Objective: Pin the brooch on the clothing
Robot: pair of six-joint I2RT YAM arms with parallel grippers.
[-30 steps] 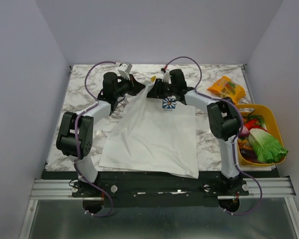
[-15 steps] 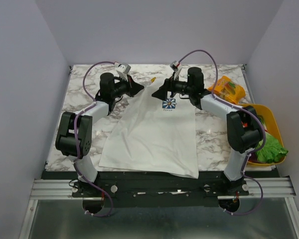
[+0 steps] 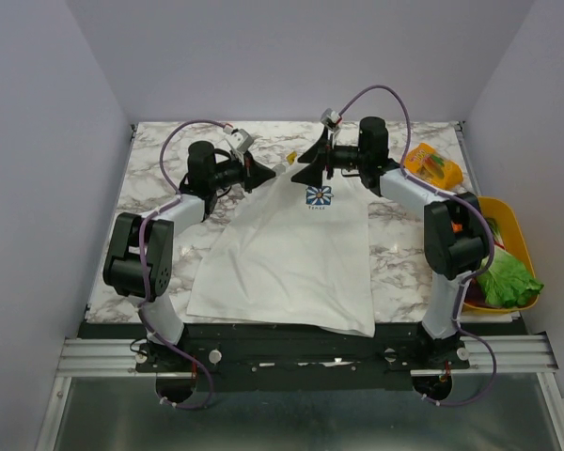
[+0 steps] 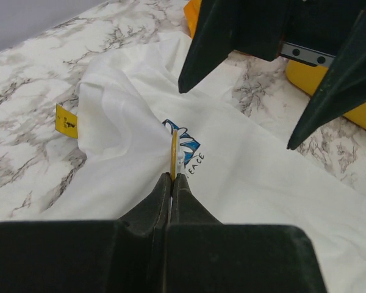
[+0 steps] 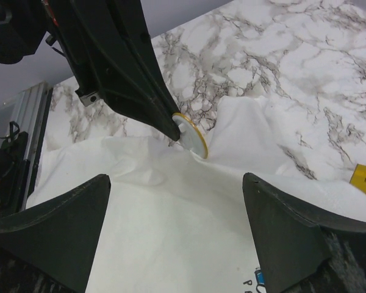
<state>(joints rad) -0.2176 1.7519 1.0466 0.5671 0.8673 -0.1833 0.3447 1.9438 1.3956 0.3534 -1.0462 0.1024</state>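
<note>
Marble tabletop (image 3: 155, 193) past shirt (image 3: 291, 254) edge; left end effector (image 4: 172, 178) clamps brooch (image 4: 173, 155); right end effector (image 5: 175, 178) apart.

My black two-finger left gripper (image 4: 172, 178) is pinched tight on the small gold brooch (image 4: 173, 155); my black right gripper (image 5: 175, 183) faces it, jaws spread wide.

Marble table (image 3: 143, 178) bears white T-shirt (image 3: 291, 263), orange packet (image 3: 430, 167), yellow basket (image 3: 513, 228).

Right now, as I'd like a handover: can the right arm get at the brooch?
Probably yes: the right gripper hangs open facing the brooch, which juts from the shut left gripper, nothing between them.
</note>
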